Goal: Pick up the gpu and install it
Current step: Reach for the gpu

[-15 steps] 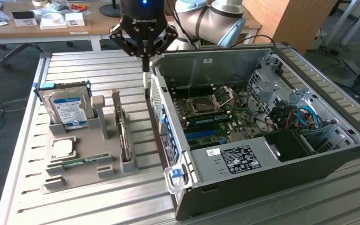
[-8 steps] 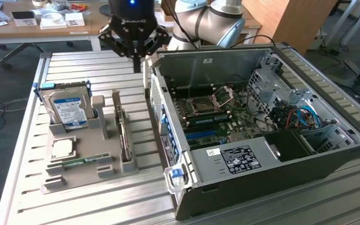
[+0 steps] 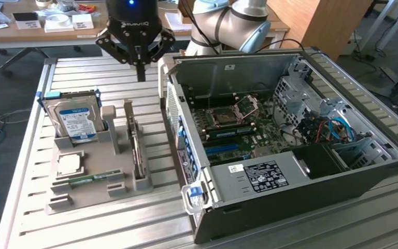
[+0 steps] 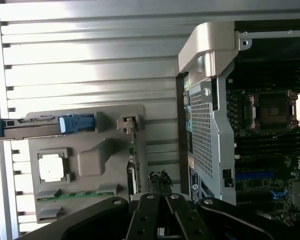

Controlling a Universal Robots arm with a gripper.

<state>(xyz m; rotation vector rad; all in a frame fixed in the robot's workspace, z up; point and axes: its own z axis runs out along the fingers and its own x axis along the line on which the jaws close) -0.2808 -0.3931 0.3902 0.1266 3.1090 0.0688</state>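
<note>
Slatted metal surface [image 3: 26,212] bears a grey holder [image 3: 91,153] — the gpu [image 3: 138,150] stands edge-on in it, left of frame centre, ungrasped. End effector [image 3: 141,70], top centre, is pinched closed and empty. A clean pick probably needs jaws squared across that thin edge. One gpu, one hard drive [image 3: 74,119], one memory stick [image 3: 91,179], one open computer case [image 3: 310,176].

Soft, diffuse light falls across the ribbed table [image 3: 95,228]. In the wrist view a washed-out glare band crosses the table slats beside the computer case [image 4: 210,125]; the case interior is dim, and the hand [image 4: 160,182] beside it appears nearly black.
</note>
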